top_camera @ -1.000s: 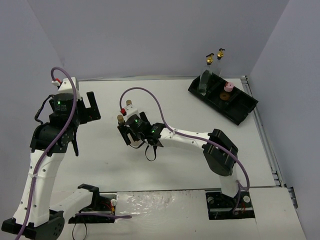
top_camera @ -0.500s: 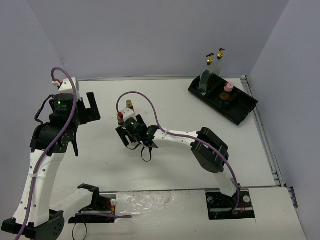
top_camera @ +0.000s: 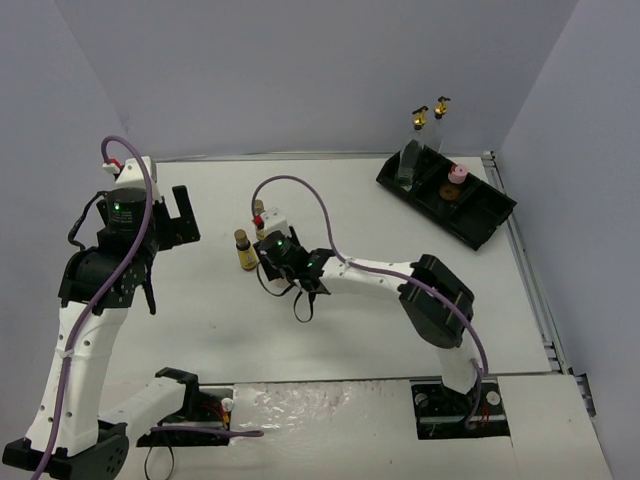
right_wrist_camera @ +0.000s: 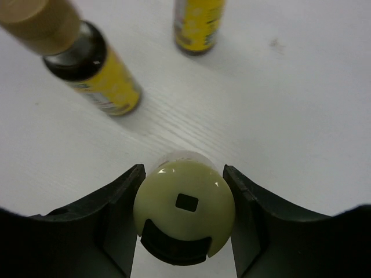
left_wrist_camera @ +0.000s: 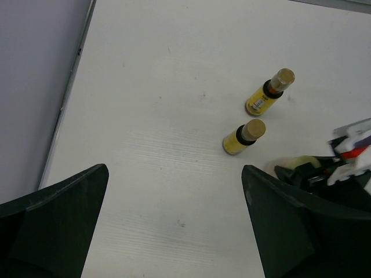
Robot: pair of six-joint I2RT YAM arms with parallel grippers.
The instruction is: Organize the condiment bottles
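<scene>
yellow bottle labels [right_wrist_camera: 110, 87] carry print, too blurred to read

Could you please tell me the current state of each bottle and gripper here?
Cream-capped bottle: upright, cap clamped between the right fingers.
First amber bottle: upright on the table, free.
Second amber bottle: upright, free.
Spouted glass bottles: upright in the tray.
Pink-capped bottle: upright in the tray.
Left gripper: open, empty.
Right gripper: shut on the cream-capped bottle.
</scene>
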